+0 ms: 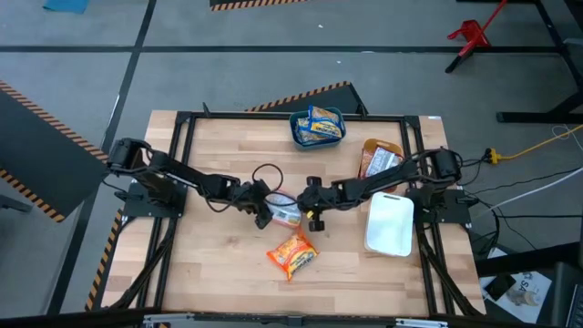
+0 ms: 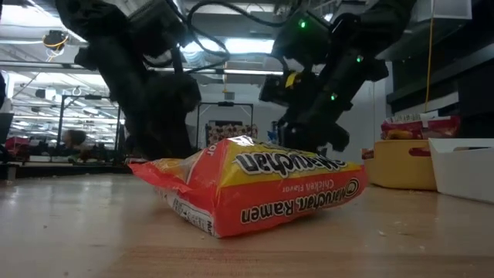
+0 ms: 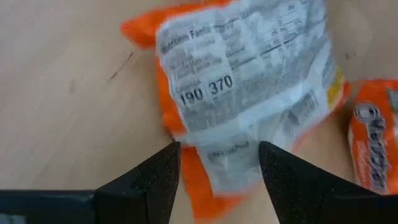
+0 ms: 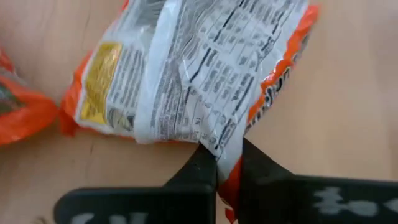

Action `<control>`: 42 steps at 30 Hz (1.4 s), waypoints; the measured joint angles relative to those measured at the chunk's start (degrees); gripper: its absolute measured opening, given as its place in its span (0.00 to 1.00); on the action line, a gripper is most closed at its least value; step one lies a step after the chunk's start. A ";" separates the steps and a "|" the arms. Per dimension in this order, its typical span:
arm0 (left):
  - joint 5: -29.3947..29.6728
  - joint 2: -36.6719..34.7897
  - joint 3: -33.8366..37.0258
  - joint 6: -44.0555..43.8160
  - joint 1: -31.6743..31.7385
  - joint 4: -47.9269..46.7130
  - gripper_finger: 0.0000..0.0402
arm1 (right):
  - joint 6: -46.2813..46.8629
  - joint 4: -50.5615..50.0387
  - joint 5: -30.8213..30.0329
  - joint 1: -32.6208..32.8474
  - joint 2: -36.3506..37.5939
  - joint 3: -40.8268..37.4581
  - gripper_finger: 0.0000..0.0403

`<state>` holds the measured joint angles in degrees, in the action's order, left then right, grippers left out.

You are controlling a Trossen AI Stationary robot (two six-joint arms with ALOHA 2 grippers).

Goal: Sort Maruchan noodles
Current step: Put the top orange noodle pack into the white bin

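Observation:
An orange Maruchan noodles packet (image 1: 285,215) lies at the table's middle with its white printed back up. My right gripper (image 4: 222,149) is shut on its right end. My left gripper (image 3: 219,149) stands open at the opposite end, one finger on each side of that end (image 3: 224,165). A second orange packet (image 1: 291,255) lies face up nearer the front edge, close in the low view (image 2: 255,193). Blue-and-yellow packets sit in the teal bin (image 1: 296,135), and more packets in the orange bin (image 1: 364,150). My right gripper pinches the edge of the packet's right end (image 4: 214,140) between its two fingers, one white flap and the orange wrap beside it. The fingers slant down from the table's right. The packet's body lies on the wood. My left gripper: whether its open fingers (image 3: 158,177) touch the packet's end, I cannot tell.
A white bin (image 1: 390,226) stands just in front of my right arm. The teal bin is at the far edge, the orange bin at the far right. Bare wood lies to the left of and in front of the packets.

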<state>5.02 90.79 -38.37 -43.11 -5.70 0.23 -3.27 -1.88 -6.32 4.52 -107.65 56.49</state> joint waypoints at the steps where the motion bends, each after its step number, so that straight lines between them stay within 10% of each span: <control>1: -0.93 -0.95 0.03 0.04 0.33 -0.37 0.53 | 0.02 -0.20 -0.41 -0.03 0.68 0.00 0.02; 19: 4.03 -19.31 -0.31 1.83 1.43 -1.00 0.53 | 20.99 -30.65 -18.24 2.66 24.79 0.11 0.00; 32: 6.40 -20.05 -0.35 3.12 1.40 -1.25 0.53 | 73.72 -63.83 -30.13 23.53 38.08 0.11 0.00; 42: 6.48 -20.07 -0.35 3.14 1.40 -1.07 0.53 | 106.00 -82.16 -25.87 40.36 38.18 0.09 0.00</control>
<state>11.50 70.72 -38.72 -39.97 -4.29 -0.84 102.73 -84.03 -32.19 44.88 -69.47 56.58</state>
